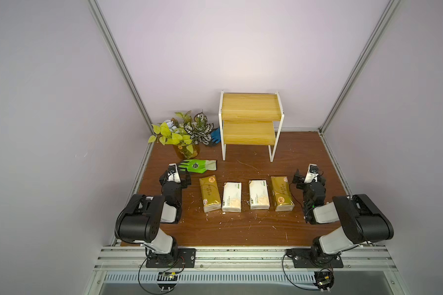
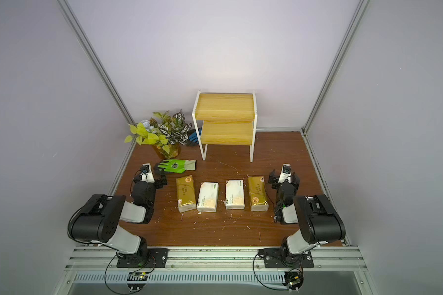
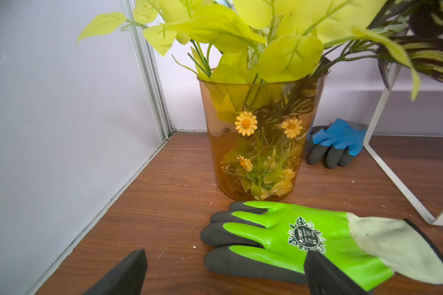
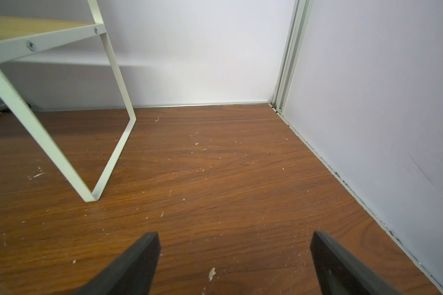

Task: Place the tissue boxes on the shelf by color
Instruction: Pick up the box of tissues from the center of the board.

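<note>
At the left of the brown table, the left claw stands spread wide with nothing in it. In the left wrist view one finger overlaps the green glove, but whether they touch cannot be told. The glove lies flat and bears a round badge ringed with leaves, its lettering too small to read. Behind it stands an amber vase of leaves and daisies, and a blue glove lies between the vase and the shelf's leg.

In the middle of both top views, the four tissue packs lie in a row on the table: a gold pack, a white pack just beside it, a second white pack, and a second gold pack. Each gold one carries a round logo and a column of characters, and each white one a green corner mark; none is legible.

The shelf stands in the upper centre, behind the row. At the right, the right claw is spread wide above the table, holding nothing.
</note>
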